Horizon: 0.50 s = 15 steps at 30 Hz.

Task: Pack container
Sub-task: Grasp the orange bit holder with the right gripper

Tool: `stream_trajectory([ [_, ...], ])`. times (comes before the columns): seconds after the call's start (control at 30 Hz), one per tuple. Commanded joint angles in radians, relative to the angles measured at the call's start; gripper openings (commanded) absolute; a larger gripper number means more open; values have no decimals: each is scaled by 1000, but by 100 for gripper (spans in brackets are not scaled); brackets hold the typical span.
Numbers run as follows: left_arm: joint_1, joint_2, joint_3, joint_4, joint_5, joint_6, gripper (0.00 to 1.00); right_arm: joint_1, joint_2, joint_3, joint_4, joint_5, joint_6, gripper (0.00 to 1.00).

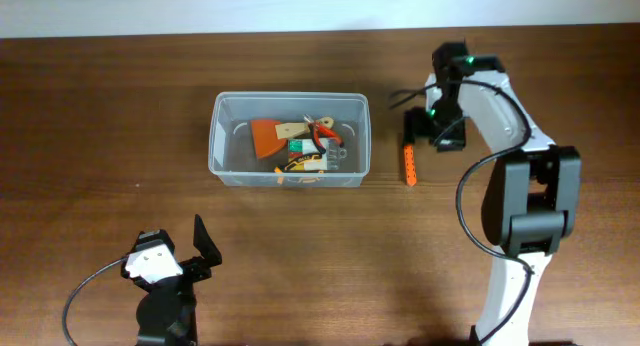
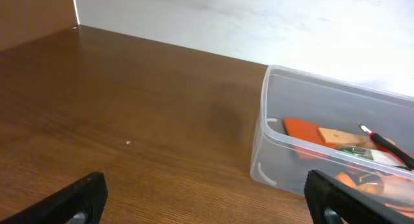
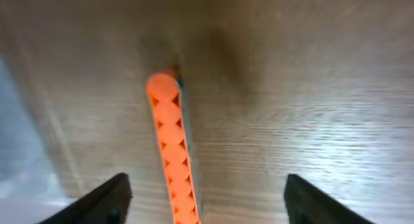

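Observation:
The clear plastic container (image 1: 289, 138) sits on the table's middle and holds an orange scraper (image 1: 267, 136), red-handled pliers (image 1: 325, 134) and other small items. It also shows in the left wrist view (image 2: 284, 136). An orange stick-shaped tool (image 1: 409, 162) lies on the wood just right of the container; in the right wrist view the tool (image 3: 171, 153) lies between my open right gripper's (image 3: 204, 198) fingers, nearer the left one. My right gripper (image 1: 425, 126) hovers over the tool's far end. My left gripper (image 1: 195, 248) is open and empty near the front left.
The brown wooden table (image 1: 120, 106) meets a white wall along its back edge (image 2: 168, 43). The right arm's black cable (image 1: 470, 201) loops beside its base.

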Motion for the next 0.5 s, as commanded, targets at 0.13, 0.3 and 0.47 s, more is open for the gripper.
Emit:
stream_trajectory([
  [0.13, -4, -5, -3, -1, -3, 9, 99, 19, -1, -76, 33, 34, 20, 57],
  [0.3, -4, -5, -4, -1, -4, 9, 99, 29, -1, -119, 47, 41, 19, 49],
  [0.47, -4, -5, -4, -1, -4, 9, 99, 51, 0, -169, 77, 41, 20, 45],
])
